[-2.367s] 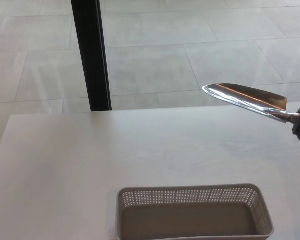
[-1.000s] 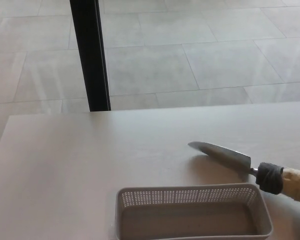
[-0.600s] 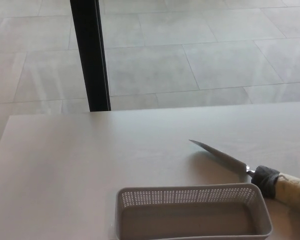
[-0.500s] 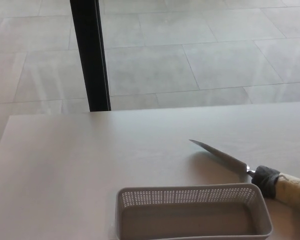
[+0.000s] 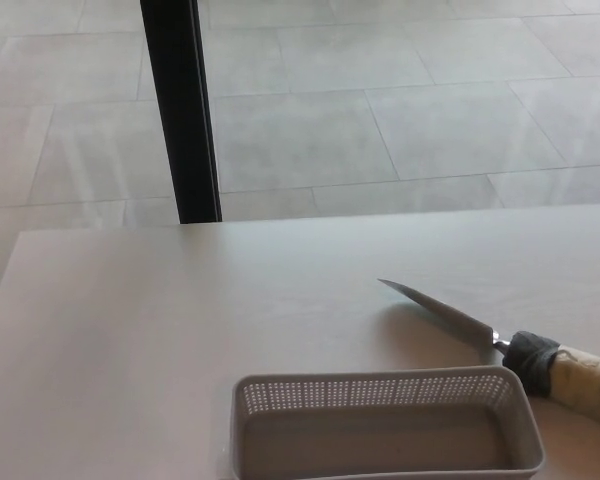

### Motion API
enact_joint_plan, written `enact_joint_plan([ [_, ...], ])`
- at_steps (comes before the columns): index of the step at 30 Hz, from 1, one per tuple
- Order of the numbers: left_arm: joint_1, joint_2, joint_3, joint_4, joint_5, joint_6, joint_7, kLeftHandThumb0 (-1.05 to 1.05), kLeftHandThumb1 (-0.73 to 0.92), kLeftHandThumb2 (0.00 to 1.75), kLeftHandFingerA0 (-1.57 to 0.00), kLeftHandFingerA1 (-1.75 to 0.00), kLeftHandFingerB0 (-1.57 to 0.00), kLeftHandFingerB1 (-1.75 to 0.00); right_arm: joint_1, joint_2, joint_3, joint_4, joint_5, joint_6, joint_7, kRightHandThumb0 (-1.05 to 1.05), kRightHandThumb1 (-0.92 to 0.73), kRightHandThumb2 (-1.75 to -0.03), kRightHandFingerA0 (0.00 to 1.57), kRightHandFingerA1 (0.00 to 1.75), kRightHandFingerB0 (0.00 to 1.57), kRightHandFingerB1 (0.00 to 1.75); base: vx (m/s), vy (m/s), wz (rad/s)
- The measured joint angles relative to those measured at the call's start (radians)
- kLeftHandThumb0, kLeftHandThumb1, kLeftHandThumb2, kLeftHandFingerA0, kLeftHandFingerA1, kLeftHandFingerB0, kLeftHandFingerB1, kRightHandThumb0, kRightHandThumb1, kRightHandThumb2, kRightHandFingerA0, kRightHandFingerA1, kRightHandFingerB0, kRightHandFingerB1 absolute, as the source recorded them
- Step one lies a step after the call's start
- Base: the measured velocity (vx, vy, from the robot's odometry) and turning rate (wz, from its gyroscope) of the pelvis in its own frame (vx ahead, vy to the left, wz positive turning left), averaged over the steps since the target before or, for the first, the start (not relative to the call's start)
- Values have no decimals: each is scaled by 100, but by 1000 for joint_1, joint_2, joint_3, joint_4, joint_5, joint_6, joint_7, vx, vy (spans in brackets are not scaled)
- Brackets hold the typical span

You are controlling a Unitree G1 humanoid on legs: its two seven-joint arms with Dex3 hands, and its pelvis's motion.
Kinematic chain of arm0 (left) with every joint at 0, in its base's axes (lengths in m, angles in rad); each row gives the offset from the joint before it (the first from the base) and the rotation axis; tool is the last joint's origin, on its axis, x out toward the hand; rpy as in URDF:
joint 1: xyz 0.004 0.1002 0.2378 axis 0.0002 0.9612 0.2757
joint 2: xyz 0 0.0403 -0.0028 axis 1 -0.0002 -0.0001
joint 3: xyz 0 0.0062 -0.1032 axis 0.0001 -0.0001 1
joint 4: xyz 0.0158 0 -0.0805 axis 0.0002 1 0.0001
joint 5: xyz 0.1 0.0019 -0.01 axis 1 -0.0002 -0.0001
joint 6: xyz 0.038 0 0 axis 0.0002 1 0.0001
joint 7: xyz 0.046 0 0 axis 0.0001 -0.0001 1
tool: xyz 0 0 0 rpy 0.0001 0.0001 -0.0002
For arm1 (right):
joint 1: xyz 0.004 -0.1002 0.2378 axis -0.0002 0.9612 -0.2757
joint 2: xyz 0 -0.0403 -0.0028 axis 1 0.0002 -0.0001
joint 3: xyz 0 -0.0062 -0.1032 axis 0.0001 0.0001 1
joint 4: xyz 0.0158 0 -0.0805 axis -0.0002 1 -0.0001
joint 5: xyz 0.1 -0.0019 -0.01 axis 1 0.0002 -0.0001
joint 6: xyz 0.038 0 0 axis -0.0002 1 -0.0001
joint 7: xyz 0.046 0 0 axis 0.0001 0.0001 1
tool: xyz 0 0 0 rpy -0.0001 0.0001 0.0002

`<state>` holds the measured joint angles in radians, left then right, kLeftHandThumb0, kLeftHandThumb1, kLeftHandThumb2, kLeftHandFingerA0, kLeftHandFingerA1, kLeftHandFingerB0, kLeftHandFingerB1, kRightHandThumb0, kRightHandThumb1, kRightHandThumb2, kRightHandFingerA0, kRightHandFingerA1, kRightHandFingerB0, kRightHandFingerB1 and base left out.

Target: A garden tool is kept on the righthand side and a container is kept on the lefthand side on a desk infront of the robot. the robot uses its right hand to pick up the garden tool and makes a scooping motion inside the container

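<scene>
Trowel (image 5: pixel 500 342) lay on desk (image 5: pixel 130 330), just right of basket (image 5: pixel 385 425); my hands out of view, state unknown.

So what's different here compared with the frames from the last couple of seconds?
The silver metal garden trowel with the pale handle came down from mid-air at the right to lie on the white desk just behind the grey perforated plastic basket. No hand shows now. Basket, desk and the black post kept their places.
</scene>
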<state>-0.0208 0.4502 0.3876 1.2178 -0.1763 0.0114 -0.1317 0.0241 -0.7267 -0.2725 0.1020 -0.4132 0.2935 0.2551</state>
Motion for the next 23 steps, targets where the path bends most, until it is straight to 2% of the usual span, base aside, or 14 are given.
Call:
enact_joint_plan([
  [4, -1, -1, 0, 0, 0, 0, 0, -41, 70, 60, -60, -71, -43, -52, 23, 16, -117, 35, 46, -8, 0, -100, -64, -104, 0, 38, 0, 38, 0, 0, 0],
  [5, -1, -2, 0, 0, 0, 0, 0, -43, 70, 60, -63, -77, -45, -54, 27, 20, -150, 49, 60, -10, 0, -40, -39, -101, 7, 59, 0, 53, 0, 0, 0],
  [7, -2, -4, 0, 0, 0, 0, 0, -43, 69, 60, -65, -75, -46, -54, 31, 35, -210, 69, 83, -13, -2, -39, -51, -107, 7, 60, 0, 53, 0, 0, 0],
  [8, -2, -6, 0, 0, 0, 0, 0, -41, 70, 61, -62, -73, -46, -53, 31, 45, -239, 77, 96, -14, -3, -58, -79, -78, 0, 39, 4, 43, 0, 0, 0],
  [9, -3, -8, 0, 0, 0, 0, 0, -41, 70, 61, -62, -73, -46, -53, 32, 54, -259, 85, 105, -15, -3, -60, -71, -61, 0, 57, 9, 56, 0, 0, 0],
  [11, -3, -14, 0, 0, 0, 0, 0, -40, 71, 60, -60, -70, -44, -53, 32, 75, -317, 109, 131, -18, -4, -60, -70, -79, 0, 55, 6, 58, 0, 0, 0],
  [12, -3, -15, 0, 0, 0, 0, 0, -41, 71, 61, -62, -70, -44, -53, 32, 84, -341, 123, 143, -20, -5, -52, -74, -62, 0, 67, 4, 66, 0, 0, 0],
  [13, -3, -16, 0, 0, 0, 0, 0, -42, 70, 61, -64, -72, -46, -54, 32, 98, -373, 143, 158, -23, -6, -34, -67, -114, 10, 62, 3, 56, 0, 0, 0],
  [14, -3, -17, 0, 0, 0, 0, 0, -42, 71, 60, -61, -71, -44, -54, 31, 106, -392, 156, 167, -26, -8, -52, -74, -61, 0, 82, 6, 63, 0, 0, 0],
  [16, -3, -17, 1, 0, 0, 0, 0, -41, 72, 62, -61, -71, -46, -56, 30, 140, -456, 213, 198, -33, -17, -47, -76, -60, 0, 79, 4, 62, 0, 0, 0],
  [17, -3, -17, 2, 0, 0, 0, 0, -43, 72, 62, -64, -72, -47, -56, 28, 155, -482, 242, 212, -36, -20, -32, -72, -118, 9, 62, 4, 57, 0, 0, 0],
  [18, -2, -17, 2, 0, 0, 0, 0, -43, 70, 61, -66, -73, -48, -56, 25, 172, -508, 272, 226, -39, -24, -32, -72, -118, 11, 63, 5, 57, 0, 0, 0],
  [19, -2, -17, 2, 0, 0, 0, 0, -41, 72, 61, -65, -72, -47, -55, 22, 190, -533, 303, 238, -40, -29, -37, -72, -65, 7, 80, 5, 64, 0, 0, 0],
  [23, -2, -17, 2, 0, 0, 0, 0, -41, 74, 63, -58, -70, -43, -55, 15, 258, -608, 402, 280, -45, -48, -30, -73, -61, 16, 75, 19, 62, 0, 0, 0],
])
